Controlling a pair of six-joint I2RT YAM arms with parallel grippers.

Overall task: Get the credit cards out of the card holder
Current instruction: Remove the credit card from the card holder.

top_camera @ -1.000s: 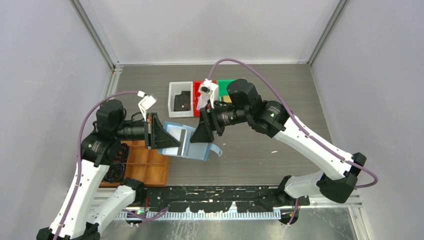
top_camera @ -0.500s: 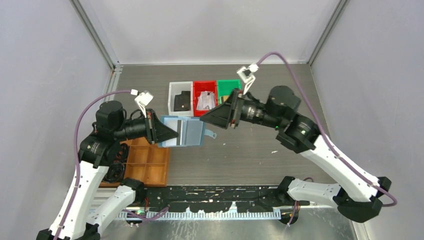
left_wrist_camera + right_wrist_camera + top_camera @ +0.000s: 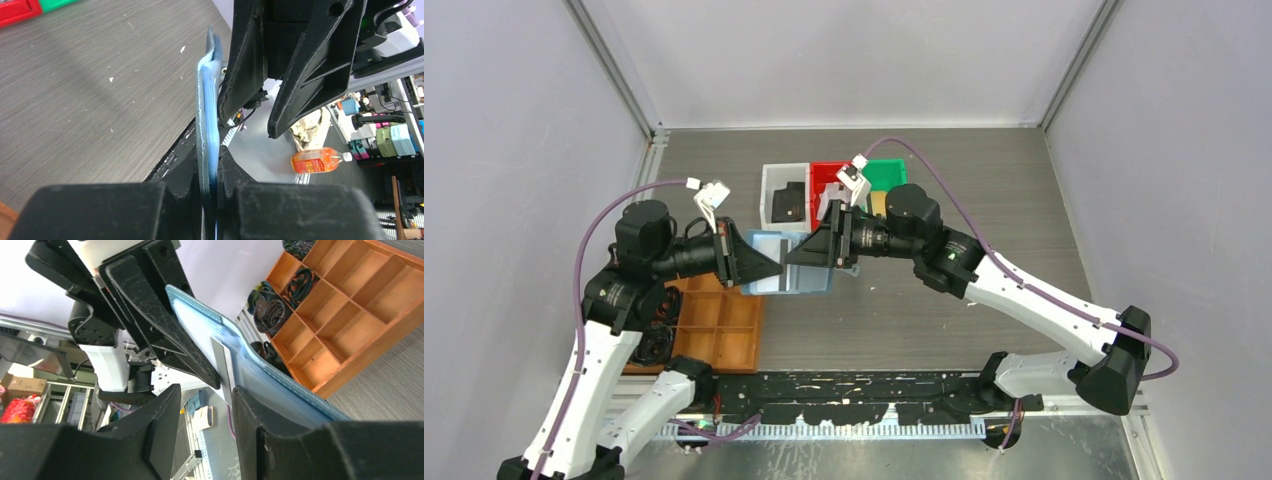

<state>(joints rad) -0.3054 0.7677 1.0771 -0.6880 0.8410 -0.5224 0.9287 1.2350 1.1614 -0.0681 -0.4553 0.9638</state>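
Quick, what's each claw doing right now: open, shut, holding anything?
Left claw: closed, clamping the blue card holder.
Right claw: open, straddling a grey card that pokes out of the holder, not gripping it.

No words, numbers or signs can be read in any view. The orange bottle (image 3: 320, 160) in the background has a label on it, but the label is too small and blurry to read
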